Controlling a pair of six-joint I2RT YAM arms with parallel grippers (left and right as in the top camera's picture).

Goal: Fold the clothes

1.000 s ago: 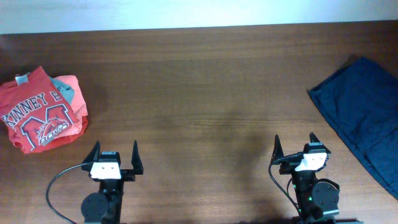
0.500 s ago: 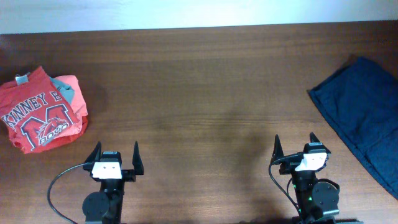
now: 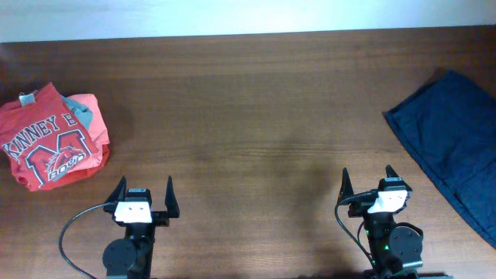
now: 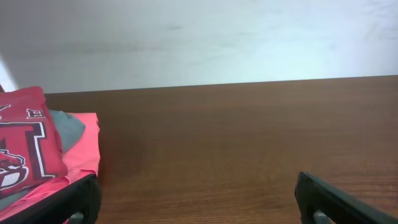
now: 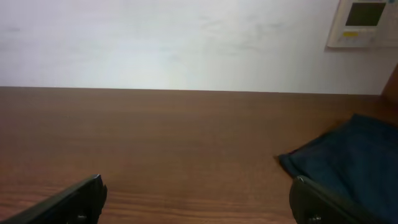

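The red-orange T-shirt (image 3: 48,142) with white "KINNEY" lettering and a dark-red M logo lies folded at the table's left edge, on top of a grey top (image 3: 80,111) and a coral-pink garment (image 3: 93,108). It also shows at the left of the left wrist view (image 4: 25,143). My left gripper (image 3: 143,190) is open and empty near the front edge, right of the pile; its fingers spread wide in the left wrist view (image 4: 198,199). My right gripper (image 3: 368,180) is open and empty at the front right, also seen in the right wrist view (image 5: 199,198).
A dark navy garment (image 3: 452,147) lies flat at the table's right edge, also in the right wrist view (image 5: 348,155). The brown wooden table (image 3: 248,101) runs back to a white wall. A wall panel (image 5: 364,22) hangs at the upper right.
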